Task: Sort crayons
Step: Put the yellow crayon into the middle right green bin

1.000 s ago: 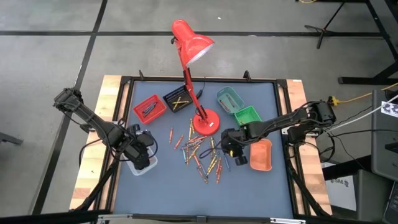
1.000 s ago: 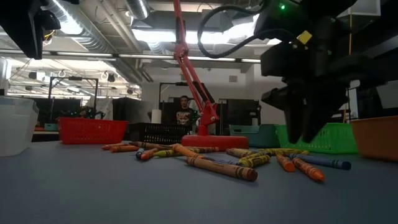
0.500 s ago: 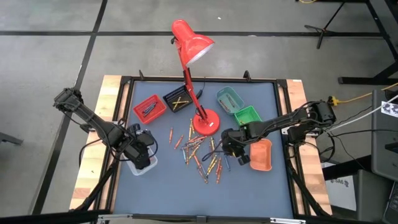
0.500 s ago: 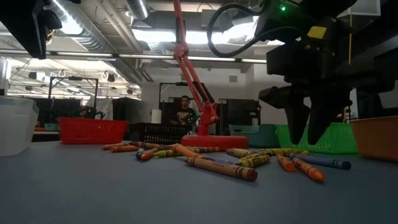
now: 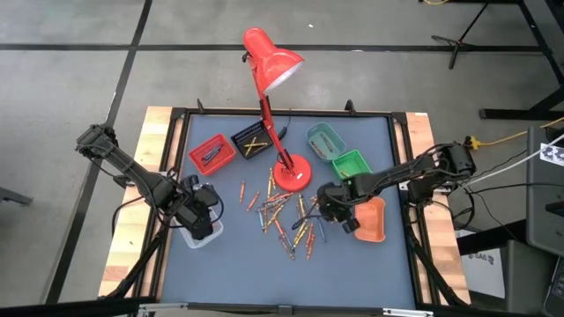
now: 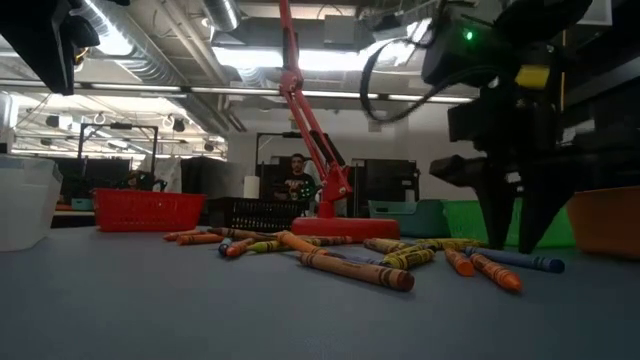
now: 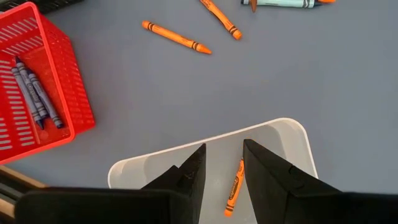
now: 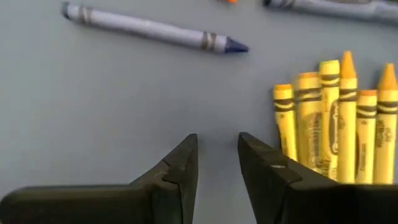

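- Most of the crayons [image 5: 286,216] lie loose on the table [image 5: 370,273], scattered in front of the red lamp [image 5: 275,70], so we judge the sorting to be at an early stage.
- Some are already put away: the red tray [image 7: 37,81] holds a few blue-grey crayons, and the black tray [image 5: 252,141] beside it holds some yellowish sticks.
- One orange crayon [image 7: 234,186] lies in the clear tray [image 7: 292,143] at the table's left side.
- In the high view we see at least one crayon in the teal tray [image 5: 324,139] but nothing in the orange tray [image 5: 371,220], though small sticks there could escape us.
- Our left hand [image 7: 221,168] hovers over the clear tray, its fingers a narrow gap apart and holding nothing.
- Our right hand [image 8: 217,165] hangs low over the table at the right edge of the pile, near the orange tray; its fingers also stand slightly apart and empty.
- Just beside the right hand lies a row of yellow crayons [image 8: 336,118], with a blue-grey crayon [image 8: 155,28] a little farther off.
- We reckon the bulk of the work is left: orange, red, yellow and other crayons still need picking up and binning by colour.
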Motion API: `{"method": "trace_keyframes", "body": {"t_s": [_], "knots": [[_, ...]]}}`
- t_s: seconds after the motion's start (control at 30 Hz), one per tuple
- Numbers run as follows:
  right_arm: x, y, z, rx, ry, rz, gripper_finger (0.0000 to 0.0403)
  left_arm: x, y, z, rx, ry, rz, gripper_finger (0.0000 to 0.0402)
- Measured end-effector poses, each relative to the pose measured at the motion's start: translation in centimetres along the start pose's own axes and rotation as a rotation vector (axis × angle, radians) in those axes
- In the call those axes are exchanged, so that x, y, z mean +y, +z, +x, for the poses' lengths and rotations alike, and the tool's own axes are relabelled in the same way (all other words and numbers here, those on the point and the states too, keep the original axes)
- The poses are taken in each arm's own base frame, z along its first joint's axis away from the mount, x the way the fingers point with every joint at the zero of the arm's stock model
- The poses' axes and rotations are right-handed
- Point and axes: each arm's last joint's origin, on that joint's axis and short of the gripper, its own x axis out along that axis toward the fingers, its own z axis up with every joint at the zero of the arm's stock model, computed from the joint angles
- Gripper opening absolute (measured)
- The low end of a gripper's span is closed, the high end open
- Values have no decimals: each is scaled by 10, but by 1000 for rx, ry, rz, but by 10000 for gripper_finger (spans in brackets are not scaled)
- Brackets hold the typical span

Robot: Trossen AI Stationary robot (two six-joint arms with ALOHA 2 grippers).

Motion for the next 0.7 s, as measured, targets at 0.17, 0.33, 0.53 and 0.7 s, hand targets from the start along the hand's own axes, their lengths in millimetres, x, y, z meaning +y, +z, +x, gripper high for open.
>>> {"method": "trace_keyframes", "body": {"t_s": [0.17, 0.33, 0.53, 0.7], "knots": [[-1, 0, 0, 2, -29, -1, 117, 0, 0, 0, 0, 0, 0, 91], [-1, 0, 0, 3, -35, -2, 117, 0, 0, 0, -3, -1, -1, 91], [-1, 1, 0, 2, -32, -1, 97, -2, 4, 0, -89, 13, -16, 91], [-1, 1, 0, -3, -34, -1, 54, -5, 10, -1, -200, 26, -37, 91]]}}
